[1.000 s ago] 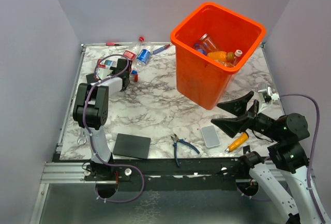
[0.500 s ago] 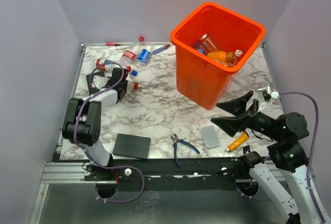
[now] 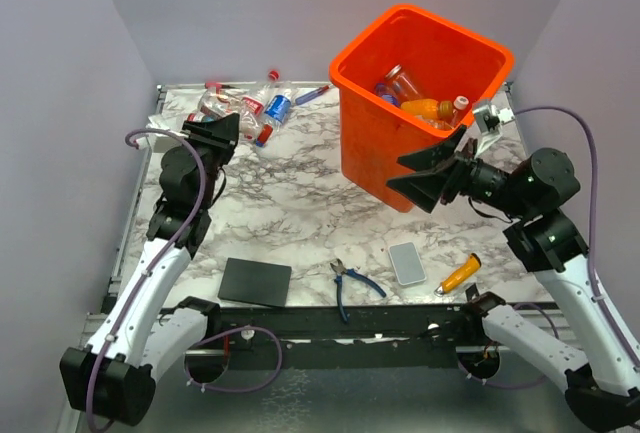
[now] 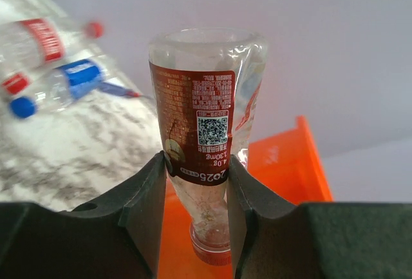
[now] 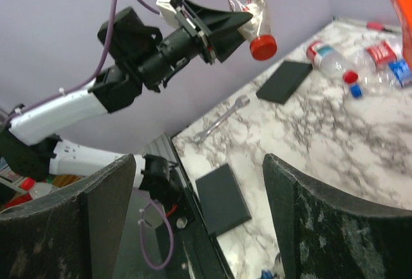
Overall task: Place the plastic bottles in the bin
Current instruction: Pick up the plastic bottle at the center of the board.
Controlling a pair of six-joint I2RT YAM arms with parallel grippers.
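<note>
**A.** Lifted off the worktop [image 3: 300, 203] since the earlier view, my left tool [image 4: 197, 171] now hangs in the air at the left. It is clenched on a clear bottle [image 4: 205, 118] with a dark red label. My right tool [image 3: 395, 172] has risen to the near wall of the bin [image 3: 370, 133], fingers spread and holding nothing.

**Q.** Where does the bottle sit in the grasp?

**A.** Both fingers [image 4: 145, 195] press the lower band of the label, and the red cap [image 5: 264, 47] hangs below them. The body looks thin and slightly dented, so I judge that the present squeeze suffices; more would crumple it.

**Q.** What does the carry demand?

**A.** The bin stands well to the right of the held bottle, and its rolled rim is tall. I should travel high and stop short of the left rim. I should part the fingers only when my right tool has taken hold of the bottle, left of the bin.

**Q.** Any hazard?

**A.** The right tool lies close to my probable path. I judge that the two tools should meet left of the bin to hand the bottle over. On the far-left worktop the loose bottles [image 3: 268, 108] wait for later trips.
</note>
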